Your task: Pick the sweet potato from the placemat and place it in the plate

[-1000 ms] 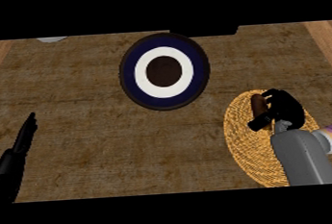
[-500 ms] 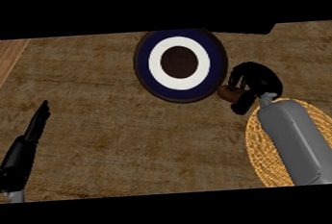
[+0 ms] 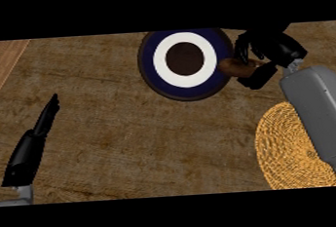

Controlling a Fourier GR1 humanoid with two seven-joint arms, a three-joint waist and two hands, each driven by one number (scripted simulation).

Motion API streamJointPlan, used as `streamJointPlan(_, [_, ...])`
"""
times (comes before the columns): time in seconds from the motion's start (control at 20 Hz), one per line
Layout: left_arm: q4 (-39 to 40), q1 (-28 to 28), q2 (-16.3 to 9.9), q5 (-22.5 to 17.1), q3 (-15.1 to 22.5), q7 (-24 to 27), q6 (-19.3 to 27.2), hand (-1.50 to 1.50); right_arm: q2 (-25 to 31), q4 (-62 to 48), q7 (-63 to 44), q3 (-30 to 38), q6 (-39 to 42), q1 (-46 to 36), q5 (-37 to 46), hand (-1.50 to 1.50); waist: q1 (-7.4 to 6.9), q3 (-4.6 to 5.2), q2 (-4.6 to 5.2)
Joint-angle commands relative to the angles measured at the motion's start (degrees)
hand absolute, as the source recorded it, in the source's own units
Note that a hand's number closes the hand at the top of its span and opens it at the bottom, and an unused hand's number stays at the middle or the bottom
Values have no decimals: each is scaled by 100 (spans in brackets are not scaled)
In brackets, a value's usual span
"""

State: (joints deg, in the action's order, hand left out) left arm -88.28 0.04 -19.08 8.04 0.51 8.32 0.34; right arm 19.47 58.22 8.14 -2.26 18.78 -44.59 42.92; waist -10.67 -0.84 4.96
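Carrying the sweet potato (image 3: 234, 66), the right hand (image 3: 268, 48) has left the placemat (image 3: 292, 151) and now sits at the plate (image 3: 188, 90)'s right rim, fingers curled round it. Release over the plate remains. Left hand (image 3: 30, 148) rests straight-fingered near the worktop's left edge.

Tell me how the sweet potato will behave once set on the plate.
The sweet potato, in the right hand, looks rounded and stiff, so it may roll a little. The plate looks shallow, so its rim would likely stop it only weakly.
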Motion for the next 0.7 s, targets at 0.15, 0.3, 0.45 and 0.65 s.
streamJointPlan(0.15, [82, -76, 63, 65, 34, 18, 68, 0, 483, -403, 2067, 695, -241, -628, -748, 150, 74, 1, 12])
streamJointPlan(0.3, [100, -122, 30, 58, -7, -63, 63, 0, 596, -609, 2955, 1056, -56, -817, -1260, 150, 143, -6, -21])
streamJointPlan(0.45, [181, -114, 38, 52, 25, -54, 12, 0, 785, -970, 3735, 1159, 462, -1032, -1562, 150, 145, 20, -36])
streamJointPlan(0.65, [204, -97, 146, 122, 103, -57, 95, 0, 953, -1481, 4473, 1155, 942, -1319, -1745, 150, 102, 40, -64])
